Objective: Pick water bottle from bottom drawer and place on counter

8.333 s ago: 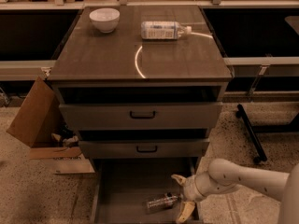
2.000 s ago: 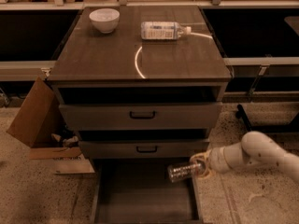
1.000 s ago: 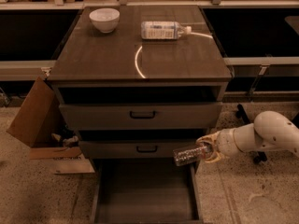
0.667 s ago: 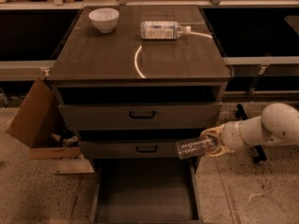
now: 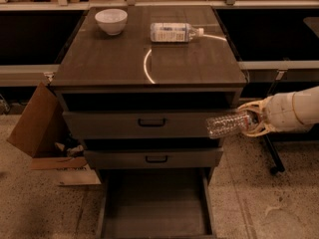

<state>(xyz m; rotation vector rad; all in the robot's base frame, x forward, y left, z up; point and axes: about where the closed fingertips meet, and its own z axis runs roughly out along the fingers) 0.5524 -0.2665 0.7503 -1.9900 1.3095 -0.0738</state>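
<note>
Since the earliest frame the bottle (image 5: 225, 125) has come up out of the drawer (image 5: 154, 208). Over the last second it has climbed from the level of the lower drawer front (image 5: 154, 158) to that of the upper drawer front (image 5: 144, 123), drifting right. My gripper (image 5: 250, 122) now sits off the cabinet's right edge, below the counter (image 5: 149, 59). The jaws are closed on the bottle's right end. The bottle lies about level, sticking out left of the jaws, with its free end over the upper drawer front in view. The drawer is open, down and left of the jaws, and its floor looks bare. The counter is up and left of the jaws. A bowl (image 5: 110, 21) stands at its far back-left, and a bigger bottle (image 5: 174, 32) lies on its side, nearer and up-left of the jaws. A box (image 5: 37, 128) sits on the floor far left. As I read the step, the pick is done, I'm in the lift and carry, and the place is not yet done. Next I need more height until the bottle clears the counter's lip. Then I swing left over the top and set it on the bare front patch, clear of the bigger bottle. Risk: the thin plastic is held by one end only, so it could slip, or clip the edge if I cut in early.
</note>
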